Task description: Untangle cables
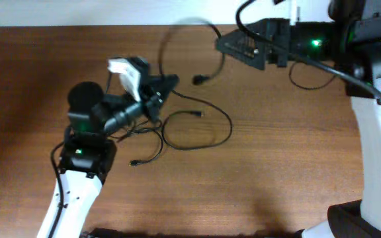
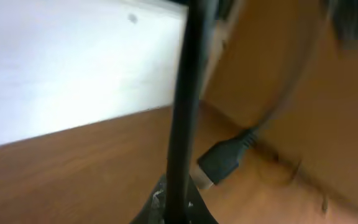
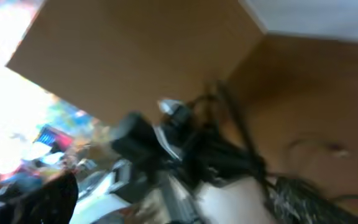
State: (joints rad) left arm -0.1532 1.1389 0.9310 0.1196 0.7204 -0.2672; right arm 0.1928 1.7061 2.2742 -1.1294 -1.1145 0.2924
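Observation:
Several thin black cables lie tangled on the brown table; one makes a wide loop (image 1: 200, 132) and another ends in a small plug (image 1: 133, 162). My left gripper (image 1: 169, 83) is shut on one cable (image 2: 182, 118), which runs straight up out of its jaws. This cable arcs high above the table (image 1: 177, 30) and comes down to a dangling black plug (image 1: 199, 80), also seen in the left wrist view (image 2: 219, 163). My right gripper (image 1: 222, 44) sits at the far side of the arc, is open and holds nothing. The right wrist view is blurred but its open jaws show at the lower left and lower right.
A thicker black arm wire (image 1: 309, 63) curves along the right arm. A thin cable loop (image 1: 309, 82) lies under the right arm. The white wall runs along the table's far edge (image 1: 78, 25). The left arm's base (image 1: 84, 155) stands at the front left.

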